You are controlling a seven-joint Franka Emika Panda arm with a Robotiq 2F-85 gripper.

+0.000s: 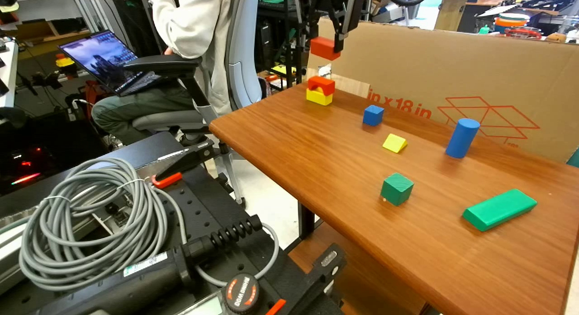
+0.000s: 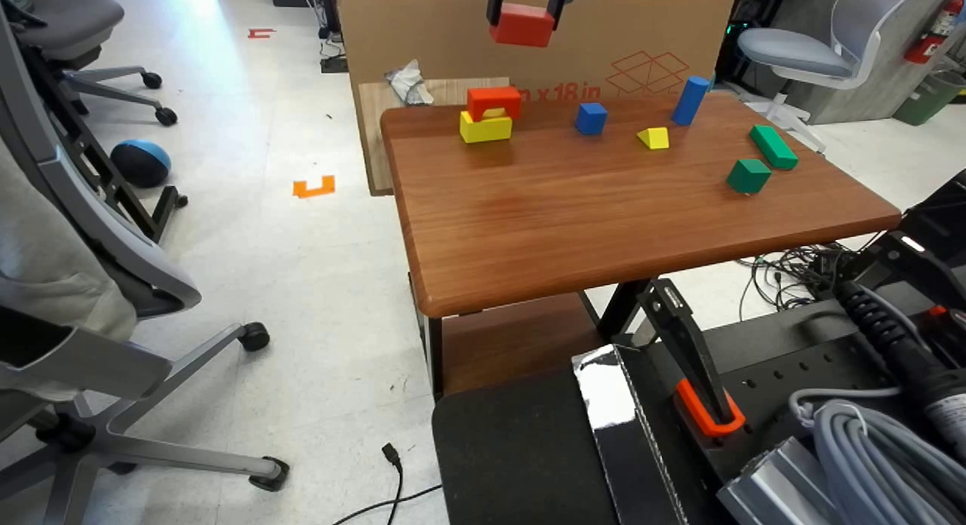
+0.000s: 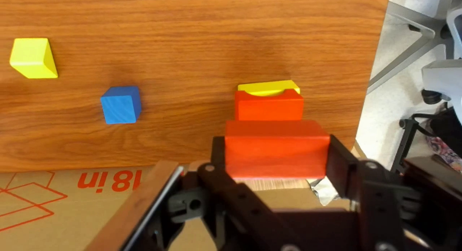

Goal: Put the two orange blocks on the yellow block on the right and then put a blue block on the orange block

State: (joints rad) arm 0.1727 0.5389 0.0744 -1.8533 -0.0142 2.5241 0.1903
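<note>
On table, job looks approx ½ done, 2 placements TBD: claw clamped on chunky orange blk, aloft, long axis ~lvl jaw-to-jaw, above, apart from & approx parallel to arched orange blk, itself arch-down on yellow blk, w/ blue blk, last to stack, nearby.

The solid block and the arch block are orange-red, the base block and the wedge bright yellow; the cylinder is blue, as is the small cube, faintly streaked on one face. Green marks the slab and the fine-grained cube; black, the hand. The tabletop is reddish brown with darker wood grain, the cardboard tan with orange-red lettering and line figures.
</note>
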